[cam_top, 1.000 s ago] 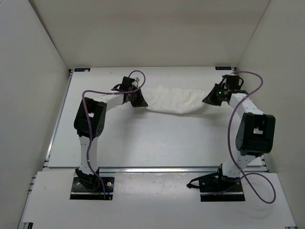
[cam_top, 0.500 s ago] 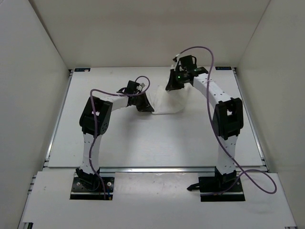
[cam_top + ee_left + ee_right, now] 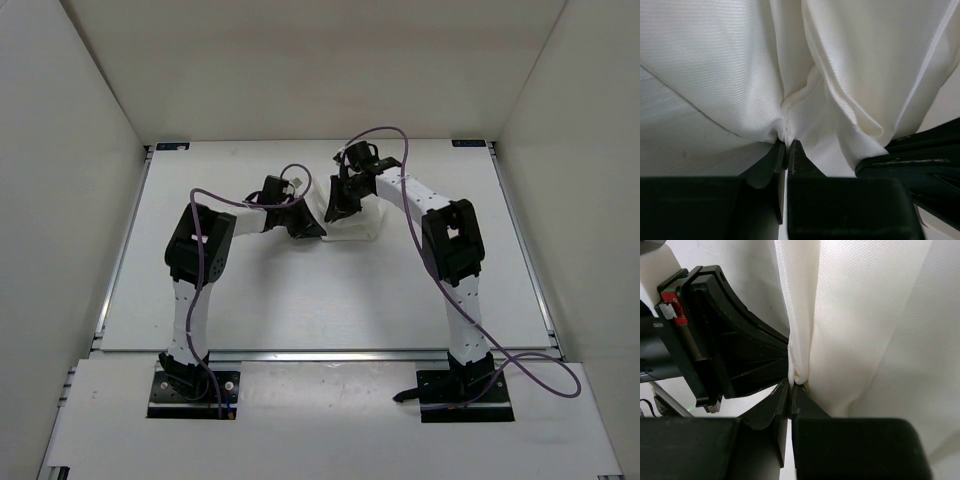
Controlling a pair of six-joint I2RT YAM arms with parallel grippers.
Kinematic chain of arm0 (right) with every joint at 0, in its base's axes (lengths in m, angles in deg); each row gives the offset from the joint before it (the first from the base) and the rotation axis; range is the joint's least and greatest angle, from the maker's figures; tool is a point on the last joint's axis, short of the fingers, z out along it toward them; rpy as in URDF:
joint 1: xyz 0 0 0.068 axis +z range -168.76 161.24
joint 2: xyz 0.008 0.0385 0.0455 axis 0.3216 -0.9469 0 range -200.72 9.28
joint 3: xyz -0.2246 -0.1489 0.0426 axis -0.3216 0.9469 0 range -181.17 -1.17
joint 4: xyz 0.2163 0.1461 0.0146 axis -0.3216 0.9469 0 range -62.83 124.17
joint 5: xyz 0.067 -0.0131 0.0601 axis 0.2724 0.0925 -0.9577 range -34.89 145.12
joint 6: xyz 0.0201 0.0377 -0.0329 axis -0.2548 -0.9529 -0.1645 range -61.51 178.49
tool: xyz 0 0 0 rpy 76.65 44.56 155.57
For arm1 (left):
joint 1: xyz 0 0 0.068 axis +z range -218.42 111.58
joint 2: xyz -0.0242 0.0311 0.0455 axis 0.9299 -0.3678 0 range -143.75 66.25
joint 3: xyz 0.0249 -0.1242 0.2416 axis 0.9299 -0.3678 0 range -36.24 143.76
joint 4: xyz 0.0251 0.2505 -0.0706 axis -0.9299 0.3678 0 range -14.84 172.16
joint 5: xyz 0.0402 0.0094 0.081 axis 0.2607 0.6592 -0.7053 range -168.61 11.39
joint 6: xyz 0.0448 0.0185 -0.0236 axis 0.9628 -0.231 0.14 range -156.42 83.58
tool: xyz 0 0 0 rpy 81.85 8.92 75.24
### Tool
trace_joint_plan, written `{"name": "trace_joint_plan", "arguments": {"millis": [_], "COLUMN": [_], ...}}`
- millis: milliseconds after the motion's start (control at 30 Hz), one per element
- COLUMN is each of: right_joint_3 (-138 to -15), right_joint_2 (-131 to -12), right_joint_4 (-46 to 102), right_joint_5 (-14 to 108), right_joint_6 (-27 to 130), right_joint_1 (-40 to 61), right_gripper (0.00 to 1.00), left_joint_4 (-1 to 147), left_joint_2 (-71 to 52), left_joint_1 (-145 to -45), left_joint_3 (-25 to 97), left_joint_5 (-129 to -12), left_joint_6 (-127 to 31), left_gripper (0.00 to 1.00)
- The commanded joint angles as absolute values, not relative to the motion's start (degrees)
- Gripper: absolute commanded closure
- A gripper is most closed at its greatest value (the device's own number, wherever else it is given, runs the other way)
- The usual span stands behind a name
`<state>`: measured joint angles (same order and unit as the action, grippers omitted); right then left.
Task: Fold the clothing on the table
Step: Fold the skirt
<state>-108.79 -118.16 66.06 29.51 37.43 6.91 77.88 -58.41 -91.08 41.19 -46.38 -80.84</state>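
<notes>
So the right gripper (image 3: 790,386) is swinging its end across to the left gripper (image 3: 786,145). The clothing (image 3: 356,226) is now lying doubled over, mid-back on the table (image 3: 300,300). Both are still pinching fabric, so that's one fold basically done.

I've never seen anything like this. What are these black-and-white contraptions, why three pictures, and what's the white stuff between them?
They are two robot arms bolted at the near edge of a white table. The wide picture looks down from above. The other two come from small cameras on each wrist, so they show each grip close up. The white stuff is a thin piece of clothing, bunched up between the arms. The left gripper and the right gripper each pinch a fold of it, close beside each other.
</notes>
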Motion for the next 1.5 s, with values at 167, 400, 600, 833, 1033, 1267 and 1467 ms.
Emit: {"name": "trace_joint_plan", "arguments": {"millis": [167, 400, 600, 833, 1033, 1267, 1467], "right_joint_3": [-102.34, -91.28, -79.15, -66.57, -68.32, -80.51, -89.93], "right_joint_2": [-112.9, -94.11, -87.15, -93.18, -108.47, -111.56, -112.55], "right_joint_4": [58.64, 49.42, 40.63, 13.32, -0.87, 40.73, 51.68], "right_joint_5": [22.51, 21.54, 14.27, -0.32, -8.16, 15.52, 20.4], "right_joint_6": [37.4, 36.08, 30.48, 16.42, 3.67, 26.21, 32.73], "right_joint_1": [7.96, 5.86, -2.32, -9.27, -7.78, -3.47, -0.75], "right_gripper": [0.7, 0.6, 0.59, 0.95, 1.0, 1.0, 1.0], "left_joint_4": [75.86, 76.03, 73.93, 68.04, 68.56, 71.37, 75.15], "left_joint_2": [-55.04, -51.71, -47.13, -40.82, -31.94, -24.11, -21.12], "left_joint_1": [-90.48, -89.52, -88.54, -86.71, -85.83, -82.49, -81.26], "left_joint_3": [37.68, 35.4, 30.3, 21.51, 15.19, 12.1, 13.16], "left_joint_5": [-45.39, -46.0, -45.91, -43.55, -44.07, -44.86, -43.54], "left_joint_6": [-82.21, -82.21, -83.0, -86.16, -85.72, -83.97, -80.8], "left_gripper": [1.0, 0.79, 0.59, 0.51, 0.49, 0.48, 0.46]}}
